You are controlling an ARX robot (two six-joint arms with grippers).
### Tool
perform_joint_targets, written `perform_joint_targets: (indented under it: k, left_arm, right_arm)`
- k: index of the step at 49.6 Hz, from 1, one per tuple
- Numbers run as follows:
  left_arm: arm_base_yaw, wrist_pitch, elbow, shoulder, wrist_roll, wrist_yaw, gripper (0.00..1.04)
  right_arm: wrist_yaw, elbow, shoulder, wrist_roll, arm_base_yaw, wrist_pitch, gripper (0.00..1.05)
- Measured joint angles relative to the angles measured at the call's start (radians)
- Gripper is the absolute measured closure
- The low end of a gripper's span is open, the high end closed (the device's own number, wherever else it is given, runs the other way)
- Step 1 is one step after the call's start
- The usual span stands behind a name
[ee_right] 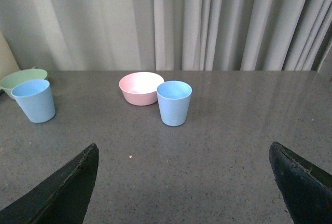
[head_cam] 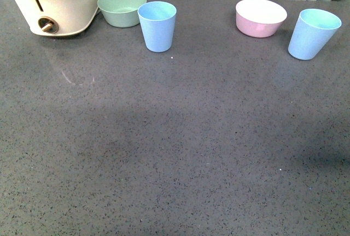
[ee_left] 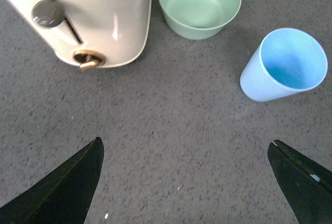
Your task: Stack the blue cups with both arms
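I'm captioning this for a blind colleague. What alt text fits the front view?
On a grey counter, one blue cup stands beside a green bowl and a cream toaster at back left; a second blue cup stands beside a pink bowl at back right. The left gripper's fingertips are in view at the top left edge.

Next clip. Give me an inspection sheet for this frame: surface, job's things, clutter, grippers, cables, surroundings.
Surface: dark speckled countertop, few pale specks.
Job's things: left blue cup, right blue cup, both upright, apart, unstacked.
Clutter: cream toaster; green bowl by left blue cup; pink bowl by right blue cup.
Grippers: left gripper, right gripper both open, empty.
Cables: nothing seen.
Surroundings: pale curtain behind countertop.
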Motion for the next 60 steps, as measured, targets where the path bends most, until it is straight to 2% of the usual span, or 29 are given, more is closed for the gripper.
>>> perform_joint_targets:
  k: [21,38,52,60]
  left_arm:
    - [-0.092,-0.209,0.442,0.349,-0.072,-0.085,0.09]
    - [-0.123,-0.365,0.702,0.532,-0.141,-0.14,0.09]
    - [-0.125,-0.455,0.846,0.641,-0.204,-0.152,0.09]
    - [-0.129,-0.469,0.866,0.665,-0.218,-0.152,0.09]
  right_arm:
    - [0.0,0.0,0.0,0.0,0.0,0.0,0.09]
    - [0.0,0.0,0.0,0.0,0.0,0.0,0.09]
    - [0.0,0.0,0.0,0.0,0.0,0.0,0.09]
    - [0.0,0.0,0.0,0.0,0.0,0.0,0.09]
